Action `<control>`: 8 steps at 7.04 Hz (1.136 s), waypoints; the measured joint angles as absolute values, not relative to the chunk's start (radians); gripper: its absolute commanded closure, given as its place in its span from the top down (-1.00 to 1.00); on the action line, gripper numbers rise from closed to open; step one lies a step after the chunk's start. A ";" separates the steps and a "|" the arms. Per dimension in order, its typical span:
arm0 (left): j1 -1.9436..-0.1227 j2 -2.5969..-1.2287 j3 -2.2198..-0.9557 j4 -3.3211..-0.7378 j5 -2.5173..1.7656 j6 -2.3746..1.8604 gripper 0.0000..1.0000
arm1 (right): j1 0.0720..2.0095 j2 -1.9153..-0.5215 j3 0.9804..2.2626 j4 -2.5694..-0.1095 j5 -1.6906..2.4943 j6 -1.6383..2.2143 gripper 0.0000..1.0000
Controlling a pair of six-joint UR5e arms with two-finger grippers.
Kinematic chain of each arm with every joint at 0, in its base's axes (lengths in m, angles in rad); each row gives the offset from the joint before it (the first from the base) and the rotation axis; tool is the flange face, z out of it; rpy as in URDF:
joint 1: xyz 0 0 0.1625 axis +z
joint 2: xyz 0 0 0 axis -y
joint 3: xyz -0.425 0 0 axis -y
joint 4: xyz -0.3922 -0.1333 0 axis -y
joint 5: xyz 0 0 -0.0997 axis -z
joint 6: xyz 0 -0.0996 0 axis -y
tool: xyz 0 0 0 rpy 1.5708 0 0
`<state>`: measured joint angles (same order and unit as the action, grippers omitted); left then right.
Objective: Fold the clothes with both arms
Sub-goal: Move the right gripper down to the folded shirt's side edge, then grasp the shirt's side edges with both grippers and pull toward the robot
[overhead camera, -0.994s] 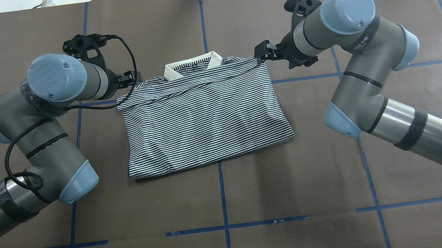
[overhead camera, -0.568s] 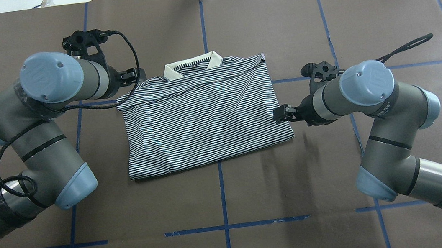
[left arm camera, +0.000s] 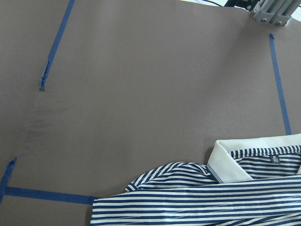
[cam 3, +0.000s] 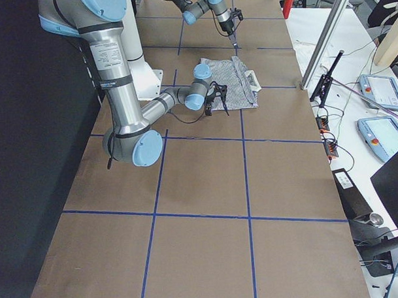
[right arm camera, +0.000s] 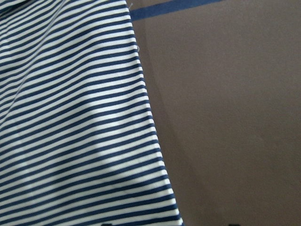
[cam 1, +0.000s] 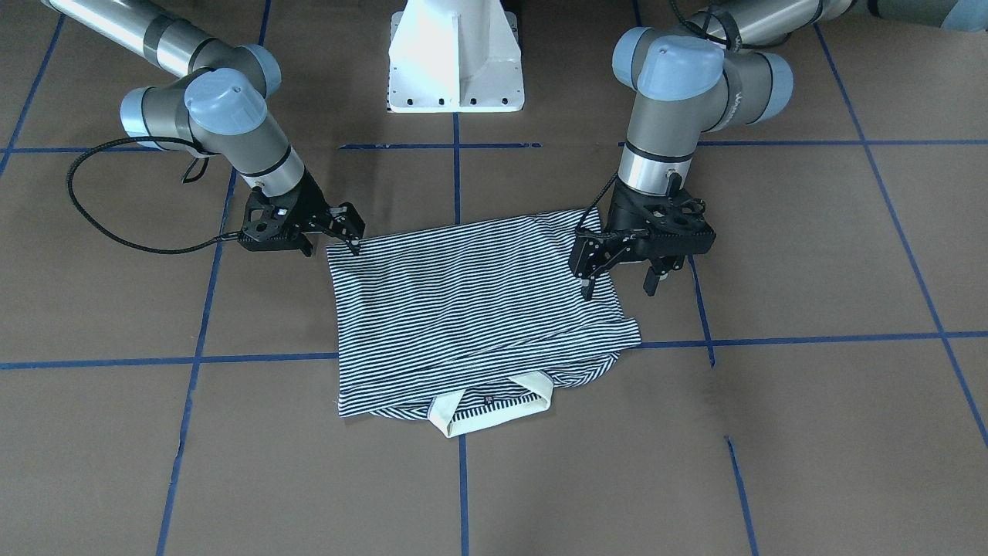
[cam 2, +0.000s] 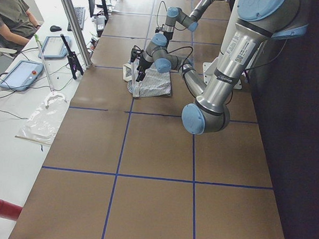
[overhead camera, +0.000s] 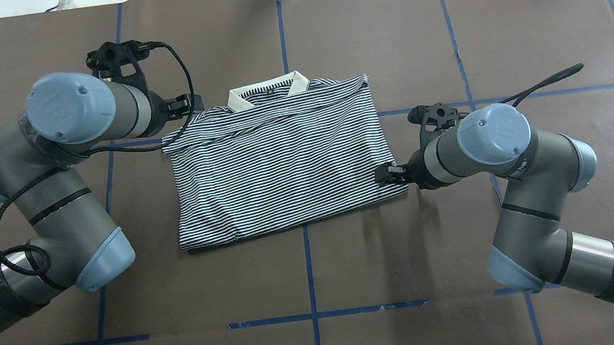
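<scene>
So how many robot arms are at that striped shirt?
2. The left arm is by the shirt's collar end; the right arm is at the diagonally opposite corner. No others show.

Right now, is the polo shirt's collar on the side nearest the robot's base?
No, the cream collar lies at the polo shirt's far edge, on the opposite side from the white pedestal base.

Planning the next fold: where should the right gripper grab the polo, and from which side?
The near-right corner of the polo shirt, approached low from the robot's right. The shirt lies flat in folded layers, so only edges offer a lip; this corner borders bare table on two sides, and the open right gripper hovers beside it. Likely pinch all layers together.
</scene>
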<state>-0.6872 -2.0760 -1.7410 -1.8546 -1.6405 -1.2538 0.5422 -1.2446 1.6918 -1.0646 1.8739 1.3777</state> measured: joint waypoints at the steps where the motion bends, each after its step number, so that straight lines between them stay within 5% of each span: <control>1: -0.687 -2.075 -1.741 -1.855 -1.641 -1.253 1.00 | 0.538 -1.243 1.691 -1.065 1.875 1.377 -1.00; 6: -0.686 -2.079 -1.748 -1.855 -1.641 -1.248 1.00 | 0.544 -1.261 1.724 -1.064 1.921 1.369 -1.00; 8: -0.686 -2.081 -1.759 -1.855 -1.641 -1.249 1.00 | 0.534 -1.380 1.837 -1.064 1.934 1.376 -1.00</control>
<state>-0.6857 -2.0812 -1.7586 -1.8546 -1.6414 -1.2485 0.5341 -1.3797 1.8374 -1.0638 1.9340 1.3756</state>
